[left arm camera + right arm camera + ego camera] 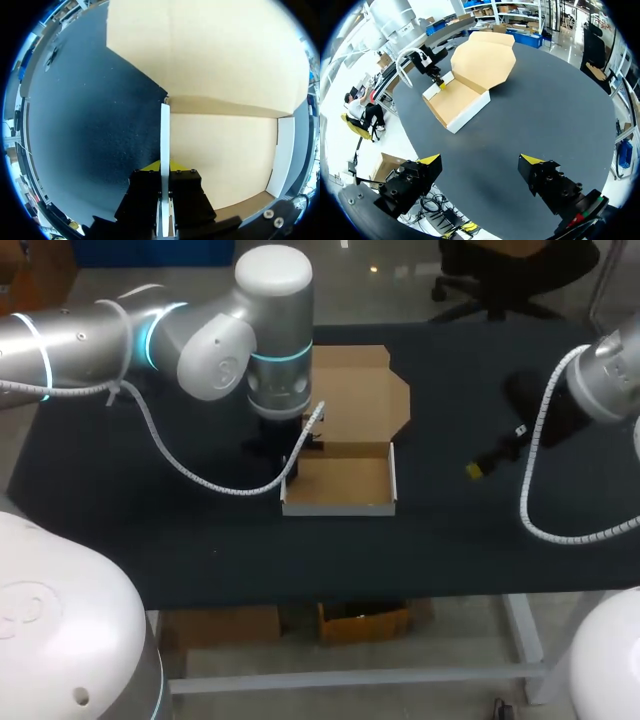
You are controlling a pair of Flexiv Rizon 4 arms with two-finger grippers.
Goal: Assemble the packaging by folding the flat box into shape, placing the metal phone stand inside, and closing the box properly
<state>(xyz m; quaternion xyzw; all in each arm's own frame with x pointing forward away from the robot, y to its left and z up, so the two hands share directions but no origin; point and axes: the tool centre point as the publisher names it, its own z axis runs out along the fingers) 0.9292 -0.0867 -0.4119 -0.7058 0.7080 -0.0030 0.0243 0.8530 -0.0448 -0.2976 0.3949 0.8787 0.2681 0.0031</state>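
The cardboard box (340, 482) lies in the middle of the table as a shallow tray with white outer walls, nothing inside it. Its brown lid (352, 390) lies flat and open behind the tray. My left gripper (165, 169) comes down at the tray's left side and is shut on the upright left wall (165, 135), one finger inside and one outside. In the right wrist view the box (457, 100) and lid (485, 60) lie well ahead of my right gripper (481, 161), which stands wide open over bare table. I see the metal phone stand on the table at the upper left of the left wrist view.
The black table (150, 530) has bare room to the right of the box, between it and my right gripper (478, 467). The left arm's white coiled cable (200, 476) hangs just left of the tray. The table's front edge is well clear of the tray.
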